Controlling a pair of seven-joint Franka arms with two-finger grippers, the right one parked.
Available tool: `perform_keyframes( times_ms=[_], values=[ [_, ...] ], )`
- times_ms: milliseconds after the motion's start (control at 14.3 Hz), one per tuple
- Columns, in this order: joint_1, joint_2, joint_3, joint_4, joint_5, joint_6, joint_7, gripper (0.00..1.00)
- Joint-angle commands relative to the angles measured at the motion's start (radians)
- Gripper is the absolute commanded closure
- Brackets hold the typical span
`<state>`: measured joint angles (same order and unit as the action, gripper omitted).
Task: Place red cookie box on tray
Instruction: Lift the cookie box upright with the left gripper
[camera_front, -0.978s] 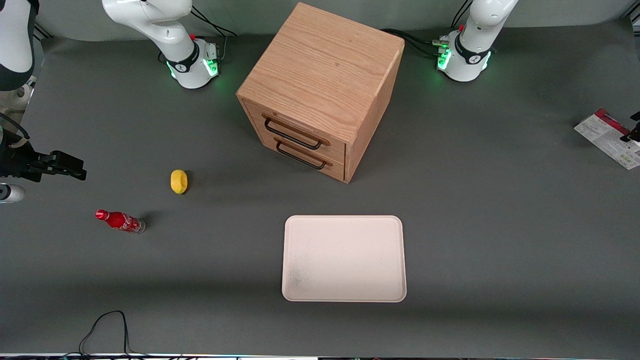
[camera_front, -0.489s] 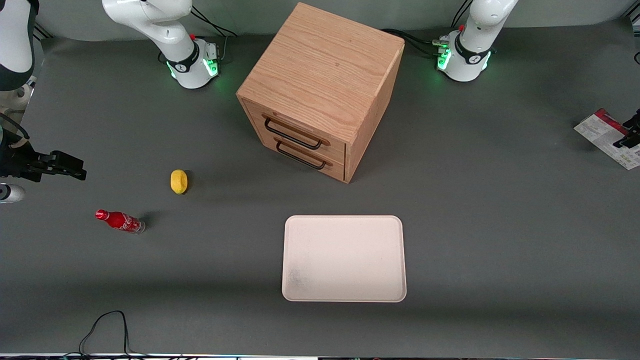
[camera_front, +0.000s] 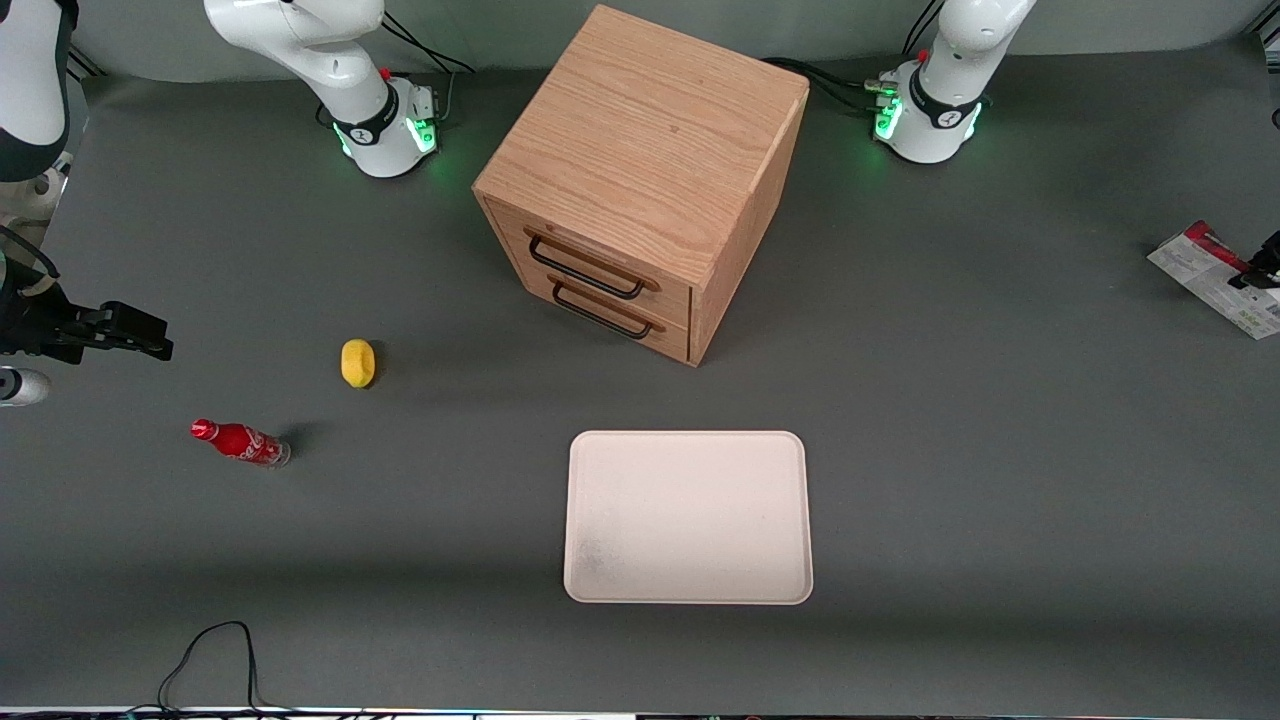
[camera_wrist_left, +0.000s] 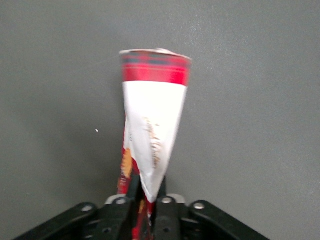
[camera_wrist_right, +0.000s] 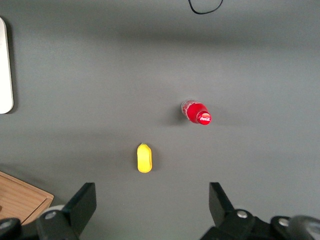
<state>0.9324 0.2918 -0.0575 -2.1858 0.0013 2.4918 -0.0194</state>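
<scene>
End effector (camera_wrist_left: 146, 202): clamped on the red cookie box (camera_wrist_left: 152, 127). In the left wrist view the two black fingers (camera_wrist_left: 120, 206) press on the carton's near end from either side, and the carton runs out from them over bare grey bench (camera_wrist_left: 260, 100), widening to a red tartan band at its free end. The face reads white with faint script; a red printed edge shows along one side near the grip.

Front view: the same end effector (camera_front: 1262, 268) sits at the working arm's end of the bench, at the frame edge. Only a dark sliver of it shows; the rest is cut off. The red cookie box (camera_front: 1205, 272) lies there partly out of frame, its grey-white face and red strip visible. Whether it rests on the bench or is lifted cannot be told.

The tray (camera_front: 688, 516) lies well apart from the carton, near the middle of the bench, nearer the front camera than the wooden cabinet (camera_front: 640, 170). Two black drawer handles (camera_front: 590, 270) show on the cabinet front.

Toward the parked arm's end: a yellow lemon-like item (camera_front: 358, 362) and a small red cola bottle (camera_front: 240, 442) on its side. The right wrist view shows both from above, bottle (camera_wrist_right: 196, 113) and yellow item (camera_wrist_right: 144, 158), plus a cut-off edge of the tray (camera_wrist_right: 5, 65) and a cabinet corner (camera_wrist_right: 22, 202); the carton appears nowhere in it.

A black cable (camera_front: 215, 655) loops at the bench edge nearest the front camera.
</scene>
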Motion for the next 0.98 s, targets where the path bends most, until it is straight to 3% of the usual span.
perform_keyframes(
  times_ms=[0, 489, 909],
  values=[
    [-0.012, -0.028, 0.007, 0.033, 0.006, -0.066, 0.016, 1.00],
    [-0.009, -0.236, 0.007, 0.188, 0.014, -0.462, 0.053, 1.00],
    [-0.012, -0.270, 0.005, 0.569, 0.034, -0.841, 0.075, 1.00]
  ],
)
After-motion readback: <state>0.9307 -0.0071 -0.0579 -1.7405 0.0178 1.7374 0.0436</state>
